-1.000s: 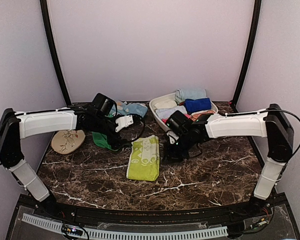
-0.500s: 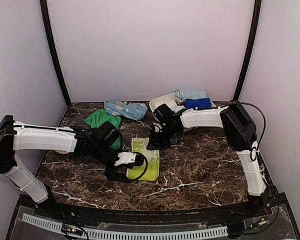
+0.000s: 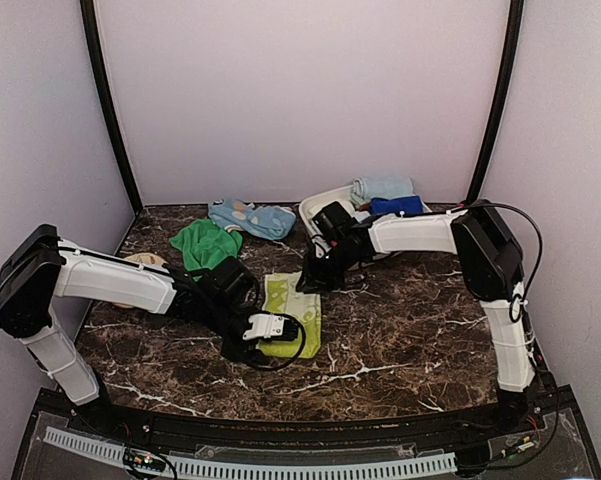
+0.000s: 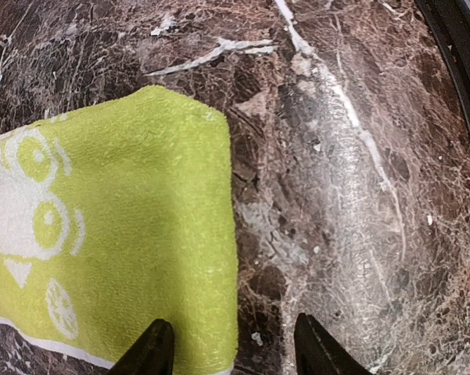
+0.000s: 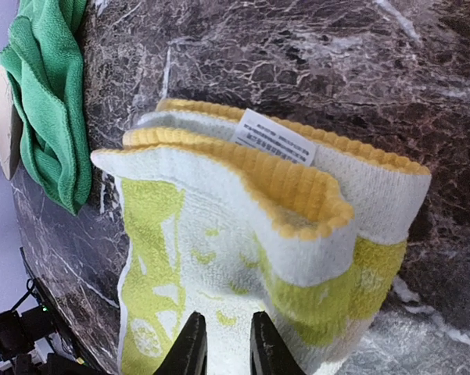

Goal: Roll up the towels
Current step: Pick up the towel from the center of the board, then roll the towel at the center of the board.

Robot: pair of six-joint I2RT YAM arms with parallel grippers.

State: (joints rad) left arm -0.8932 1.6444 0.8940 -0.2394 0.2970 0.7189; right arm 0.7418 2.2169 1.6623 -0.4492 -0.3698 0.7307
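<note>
Fingers from both arms sit at opposite ends of the lime towel (image 3: 298,305), which lies near the middle of the dark marbled table (image 3: 420,330). The right fingers (image 3: 313,281) are at its far end, drawn close together but not gripping the cloth. In the right wrist view the yellow-trimmed hem is lifted off the table and bunched into a standing fold, with a white label showing on it.

The left fingers (image 3: 277,327) are at the near end and stand apart. In the left wrist view one tip is over the towel and the other over bare marble, so an edge of the towel runs into the gap between them. Whether they touch the cloth I cannot tell. That end of the towel lies flat, its white swirl marks facing up.

The green towel (image 3: 205,243) lies crumpled at the far left, apart from the lime one, just beyond the left arm. A blue printed cloth (image 3: 252,217) lies behind it near the back wall. A white basket (image 3: 318,203) of folded cloths stands at the back right of centre, behind the right arm. Bare marble stretches to the right of the lime towel and along the table's near edge.
</note>
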